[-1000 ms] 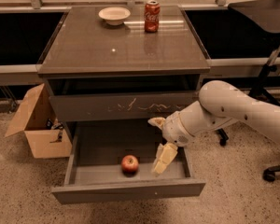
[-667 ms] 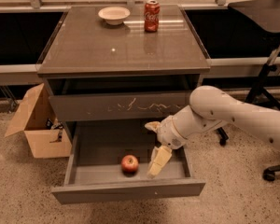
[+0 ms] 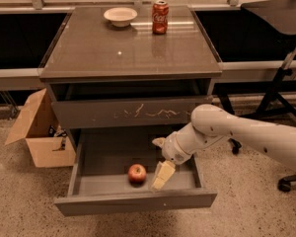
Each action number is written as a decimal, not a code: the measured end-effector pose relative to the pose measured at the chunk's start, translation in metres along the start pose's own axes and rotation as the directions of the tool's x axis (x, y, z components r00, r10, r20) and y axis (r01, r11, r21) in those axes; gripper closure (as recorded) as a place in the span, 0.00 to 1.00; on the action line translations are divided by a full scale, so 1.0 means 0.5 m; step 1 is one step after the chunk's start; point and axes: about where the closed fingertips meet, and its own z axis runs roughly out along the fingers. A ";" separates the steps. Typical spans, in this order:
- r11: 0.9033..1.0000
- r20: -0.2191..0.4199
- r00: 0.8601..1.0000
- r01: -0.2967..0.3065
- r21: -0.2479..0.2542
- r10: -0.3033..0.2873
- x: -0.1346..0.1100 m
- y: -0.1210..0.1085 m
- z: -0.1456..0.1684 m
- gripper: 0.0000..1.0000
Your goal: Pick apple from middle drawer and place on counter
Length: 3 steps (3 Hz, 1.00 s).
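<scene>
The red apple (image 3: 136, 173) lies on the floor of the pulled-out middle drawer (image 3: 103, 154), near its front panel and about midway across. My gripper (image 3: 157, 163) hangs inside the drawer just to the right of the apple, close to it but not touching. It is open and empty: one cream finger (image 3: 160, 176) points down beside the apple, and the other stands further back. The white arm reaches in from the right. The glossy counter (image 3: 128, 51) is the top of the cabinet above.
A red cola can (image 3: 160, 17) and a white bowl (image 3: 120, 16) stand at the back of the counter. The drawer (image 3: 89, 115) above has white scratches on its front. An open cardboard box (image 3: 39, 132) sits on the floor at the left. Chair legs (image 3: 286, 181) stand at the right.
My gripper and forearm have moved left inside the drawer, closer to the apple. The apple has not moved.
</scene>
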 end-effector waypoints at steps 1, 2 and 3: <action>1.000 -0.003 1.000 0.004 -0.012 -0.004 0.007 -0.010 0.025 0.00; 0.998 0.008 0.998 0.063 -0.011 -0.063 0.023 -0.059 0.082 0.00; 0.994 0.001 0.994 0.108 -0.003 -0.108 0.036 -0.090 0.124 0.00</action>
